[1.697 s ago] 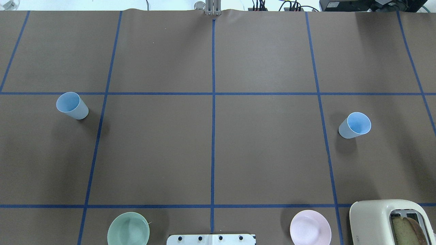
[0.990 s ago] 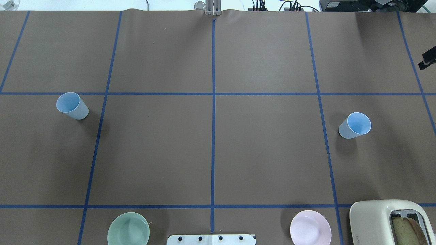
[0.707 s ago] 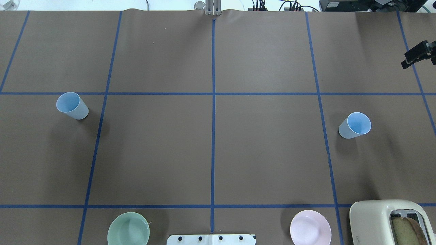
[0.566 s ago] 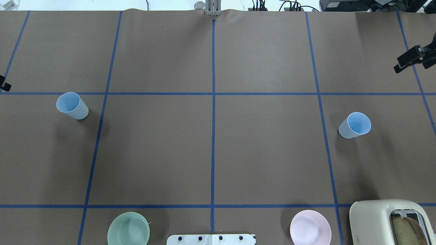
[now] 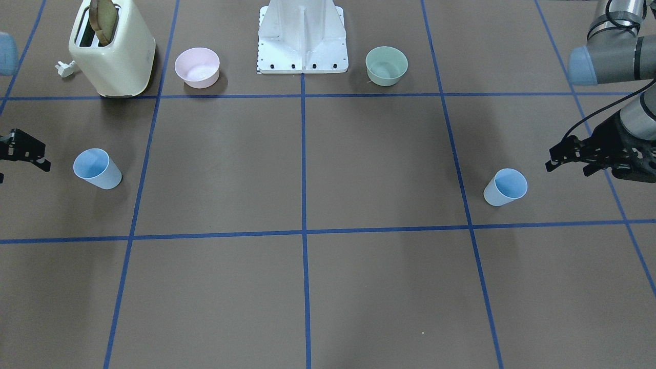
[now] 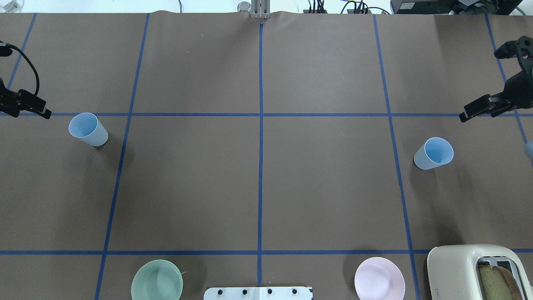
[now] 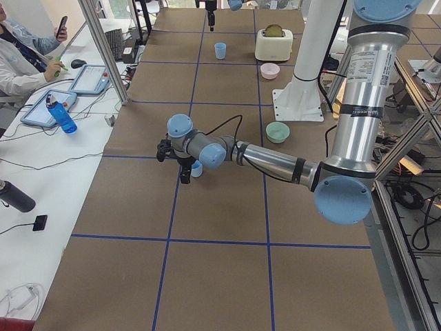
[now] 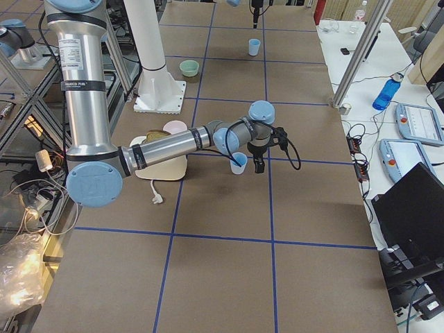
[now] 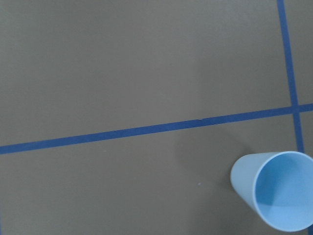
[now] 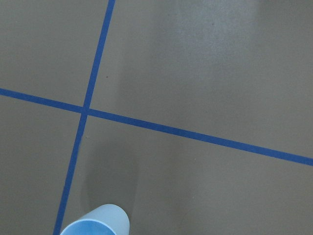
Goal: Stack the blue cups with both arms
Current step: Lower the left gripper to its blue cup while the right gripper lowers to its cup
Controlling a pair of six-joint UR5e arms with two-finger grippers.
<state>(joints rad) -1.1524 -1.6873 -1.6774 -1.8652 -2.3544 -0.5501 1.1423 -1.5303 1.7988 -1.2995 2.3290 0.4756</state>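
Observation:
Two pale blue cups stand upright and far apart on the brown table. The left cup (image 6: 88, 129) also shows in the front view (image 5: 506, 186) and at the lower right of the left wrist view (image 9: 274, 191). The right cup (image 6: 434, 153) also shows in the front view (image 5: 97, 168) and at the bottom edge of the right wrist view (image 10: 95, 223). My left gripper (image 5: 566, 166) is open and empty, just outside the left cup and apart from it. My right gripper (image 6: 479, 85) is open and empty, beyond and outside the right cup.
A cream toaster (image 6: 466, 271) with bread in it, a pink bowl (image 6: 379, 278) and a mint-green bowl (image 6: 157, 280) sit along the near edge by the white base stand (image 5: 302, 36). Blue tape lines grid the table. An operator sits at a side desk.
Both grippers have come into view from the table's sides, the right one first, and have moved down and inward toward their cups. The cups have not moved.

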